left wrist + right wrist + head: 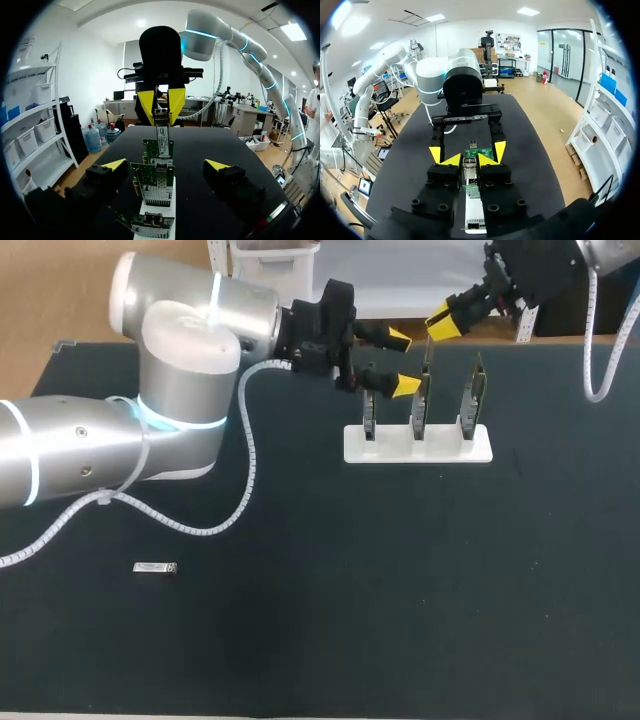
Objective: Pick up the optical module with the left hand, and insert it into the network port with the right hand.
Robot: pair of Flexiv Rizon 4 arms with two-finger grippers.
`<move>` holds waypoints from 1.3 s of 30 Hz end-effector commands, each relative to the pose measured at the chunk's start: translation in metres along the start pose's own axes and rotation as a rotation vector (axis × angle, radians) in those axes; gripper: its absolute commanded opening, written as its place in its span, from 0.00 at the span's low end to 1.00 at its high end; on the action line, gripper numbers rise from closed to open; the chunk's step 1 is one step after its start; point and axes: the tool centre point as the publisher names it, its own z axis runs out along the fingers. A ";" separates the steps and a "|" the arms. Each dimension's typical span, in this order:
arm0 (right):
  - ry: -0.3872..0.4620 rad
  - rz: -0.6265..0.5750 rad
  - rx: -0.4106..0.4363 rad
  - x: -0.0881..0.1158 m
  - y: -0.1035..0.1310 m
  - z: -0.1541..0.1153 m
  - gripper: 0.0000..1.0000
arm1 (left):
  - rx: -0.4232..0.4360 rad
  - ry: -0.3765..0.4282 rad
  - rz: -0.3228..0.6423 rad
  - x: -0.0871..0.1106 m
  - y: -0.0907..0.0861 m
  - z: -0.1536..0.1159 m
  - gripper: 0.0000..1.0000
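In the head view, one white rack (418, 445) stands on the dark worktop (330, 610) and holds three network cards upright in a row: a left card (369, 418), a middle card (421, 405) and a right card (474, 392). The right tool (441, 322) hangs above the rack, clamped on one optical module (427, 358). The module's long axis is vertical and its lower end points down at the middle card. The left tool (402, 362) sits at the rack's left end with its fingers spread wide and nothing between them but air above the left card. One small silver piece (155, 567) lies flat, well apart from the rack on its left and nearer the worktop's front edge. In the left wrist view, the three cards line up one behind another on the rack. The module hangs straight down from the right tool's yellow tips above the middle card, though it is unclear whether they touch. In the right wrist view, the right tool's two tips pinch the grey module from both sides directly over the rack, and the left tool stands open beyond it.
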 end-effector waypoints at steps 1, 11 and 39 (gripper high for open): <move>-0.002 0.001 0.000 0.001 0.000 0.000 0.00 | 0.012 0.013 0.007 -0.002 -0.001 -0.001 1.00; -0.003 0.001 0.002 0.002 0.000 0.000 0.00 | 0.022 0.074 -0.009 0.006 -0.005 0.000 1.00; 0.003 -0.002 0.002 0.003 -0.001 0.000 0.00 | 0.018 0.162 -0.003 0.011 -0.005 0.004 1.00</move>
